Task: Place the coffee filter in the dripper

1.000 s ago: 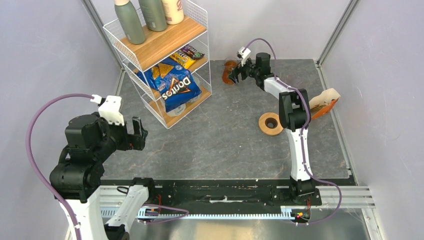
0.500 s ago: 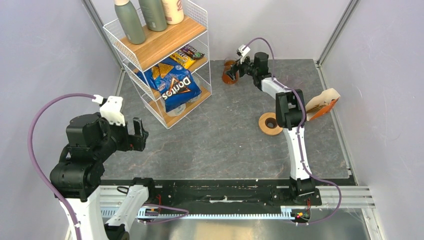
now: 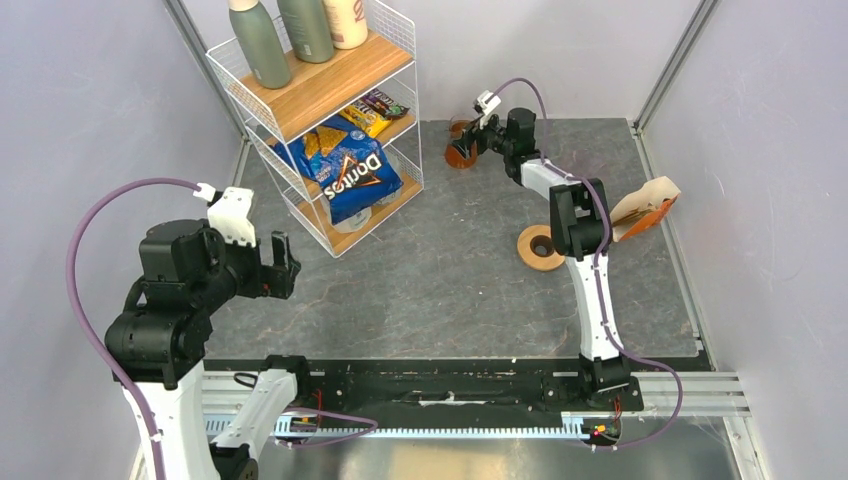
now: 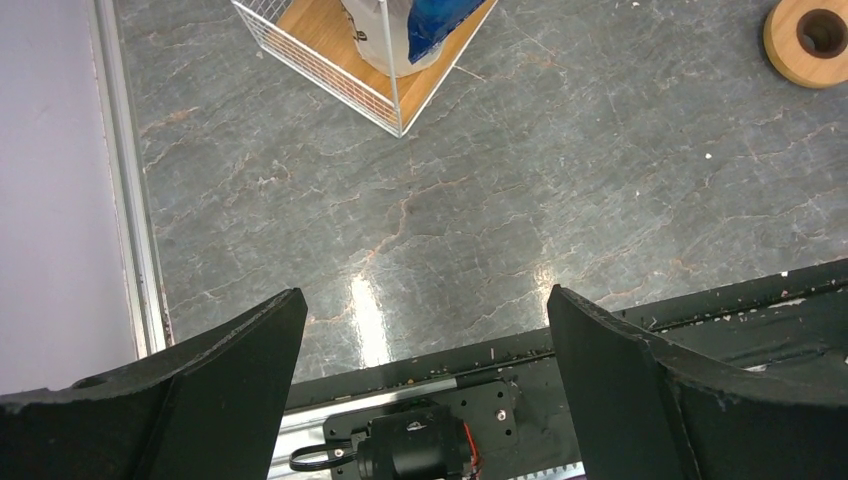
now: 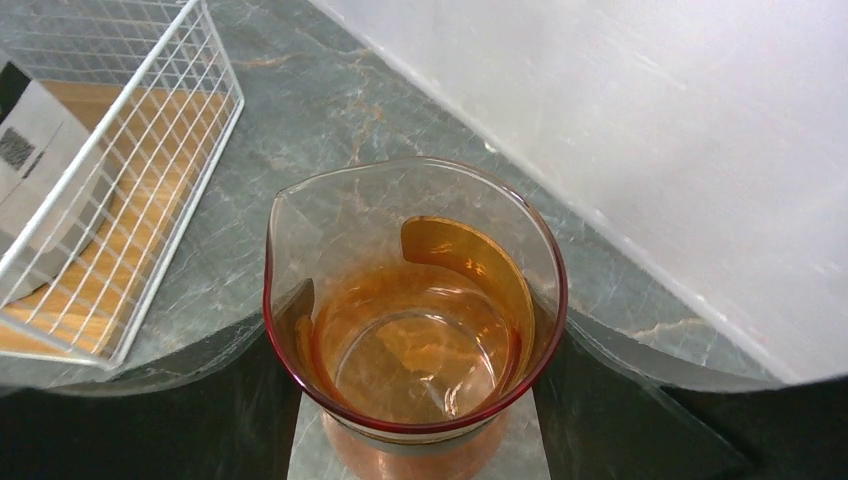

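Note:
The single coffee filter and the clear dripper do not show in any view. My right gripper (image 3: 468, 143) is stretched to the far back of the table, closed on the amber glass beaker (image 3: 458, 152). In the right wrist view the beaker (image 5: 415, 300) stands upright and empty between the two dark fingers (image 5: 150, 400), touching both. My left gripper (image 3: 282, 262) is open and empty, raised above the near left of the table. In the left wrist view (image 4: 425, 400) only bare table lies between its fingers.
A flat wooden ring (image 3: 541, 247) lies right of centre, also in the left wrist view (image 4: 812, 40). The orange-and-cream filter pack (image 3: 645, 210) leans at the right edge. A white wire shelf (image 3: 330, 130) with bottles and snack bags stands at the back left.
My right gripper has closed on the amber beaker. The left arm has shifted slightly to the right.

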Available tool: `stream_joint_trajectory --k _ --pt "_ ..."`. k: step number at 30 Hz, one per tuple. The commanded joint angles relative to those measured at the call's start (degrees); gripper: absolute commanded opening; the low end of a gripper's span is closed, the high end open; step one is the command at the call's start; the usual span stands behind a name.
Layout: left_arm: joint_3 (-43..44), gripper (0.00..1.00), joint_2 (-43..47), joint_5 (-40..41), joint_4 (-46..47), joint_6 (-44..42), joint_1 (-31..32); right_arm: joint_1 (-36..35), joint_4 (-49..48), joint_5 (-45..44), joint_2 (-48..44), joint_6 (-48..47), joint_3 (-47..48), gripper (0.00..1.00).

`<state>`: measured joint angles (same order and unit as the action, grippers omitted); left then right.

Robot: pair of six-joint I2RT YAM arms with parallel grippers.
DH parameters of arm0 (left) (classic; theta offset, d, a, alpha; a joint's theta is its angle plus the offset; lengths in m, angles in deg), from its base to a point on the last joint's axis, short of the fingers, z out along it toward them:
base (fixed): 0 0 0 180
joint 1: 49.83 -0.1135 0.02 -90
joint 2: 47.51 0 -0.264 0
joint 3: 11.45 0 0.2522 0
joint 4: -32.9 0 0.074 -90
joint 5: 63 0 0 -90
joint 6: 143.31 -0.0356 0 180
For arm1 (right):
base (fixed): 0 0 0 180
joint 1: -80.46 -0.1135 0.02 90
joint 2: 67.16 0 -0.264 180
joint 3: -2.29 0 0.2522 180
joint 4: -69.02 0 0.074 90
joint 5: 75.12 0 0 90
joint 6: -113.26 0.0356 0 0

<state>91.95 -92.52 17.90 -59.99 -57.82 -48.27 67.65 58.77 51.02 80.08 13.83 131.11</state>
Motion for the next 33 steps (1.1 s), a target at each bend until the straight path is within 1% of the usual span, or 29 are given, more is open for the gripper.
stream_joint_trajectory --k 1,6,12,16,19,21,25,30,33 --pt "-1.1 0.98 0.1 -2.1 2.7 -2.1 -0.4 -0.2 -4.2 1.3 -8.0 -0.1 -7.1 0.70" --pt "-3.0 0.98 0.8 -3.3 4.6 -1.2 -0.4 0.1 -6.9 4.1 -17.6 -1.2 -19.9 0.69" --pt "-3.4 0.98 0.8 -6.6 6.3 0.0 -0.4 0.2 -7.9 9.9 -31.7 -0.7 -36.7 0.67" --pt "-3.4 0.98 1.0 -8.1 7.1 0.4 -0.4 -0.9 -9.6 12.4 -41.7 -0.5 -49.0 0.67" --pt "-3.8 0.98 1.7 -9.5 7.4 0.7 -0.4 -2.8 -10.9 12.2 -49.4 -1.6 -57.1 0.67" --pt "-4.1 0.98 2.1 -10.4 7.6 0.7 -0.4 -4.4 -12.1 10.7 -53.6 -1.6 -61.5 0.67" --pt "-3.7 0.98 2.8 -11.1 8.2 -0.8 -0.4 -9.8 -13.6 3.0 -61.3 -1.1 -69.8 0.67" --pt "-2.8 0.98 3.6 -11.3 8.5 -0.9 -0.4 -18.8 -13.5 -6.8 -70.3 -0.6 -79.4 0.67" --pt "-2.7 0.98 4.1 -12.1 8.3 -0.9 -0.4 -23.3 -12.3 -10.9 -73.6 -1.3 -83.5 0.67"
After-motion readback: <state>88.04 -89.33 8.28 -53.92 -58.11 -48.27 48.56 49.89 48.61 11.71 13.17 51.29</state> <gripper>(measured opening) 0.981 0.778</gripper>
